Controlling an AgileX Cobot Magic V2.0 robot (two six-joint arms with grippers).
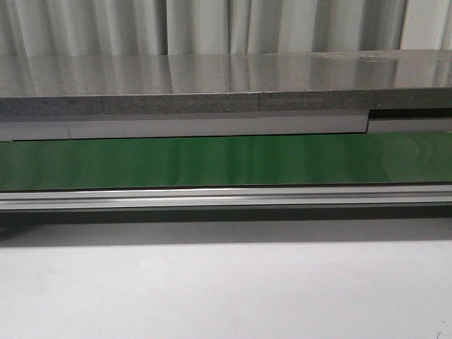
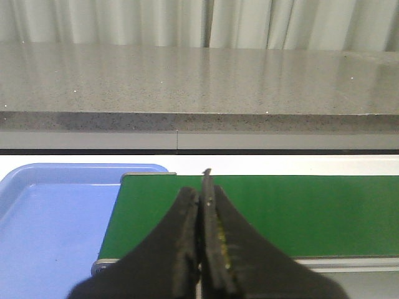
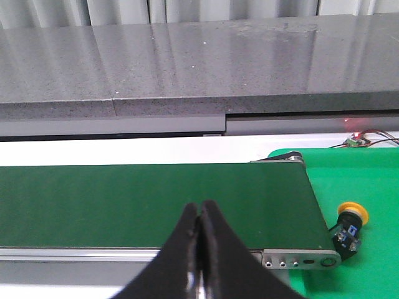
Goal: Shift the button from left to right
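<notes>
Button: yellow cap, black body; lies tilted on a green mat just past the belt's end, at four o'clock from it.
Conveyor belt: green, bare.
Left gripper: jaws pressed together, holding nothing.
Right gripper: jaws closed, empty.
Blue tray: beside the belt's other end.
Desk: pale.

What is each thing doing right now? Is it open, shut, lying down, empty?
left tool: shut, holding nothing.
right tool: shut, holding nothing.
button: lying on its side on the green mat, just past the belt's end, not held.
green belt: nothing on it in any view.
blue tray: the part in view is empty.
</notes>
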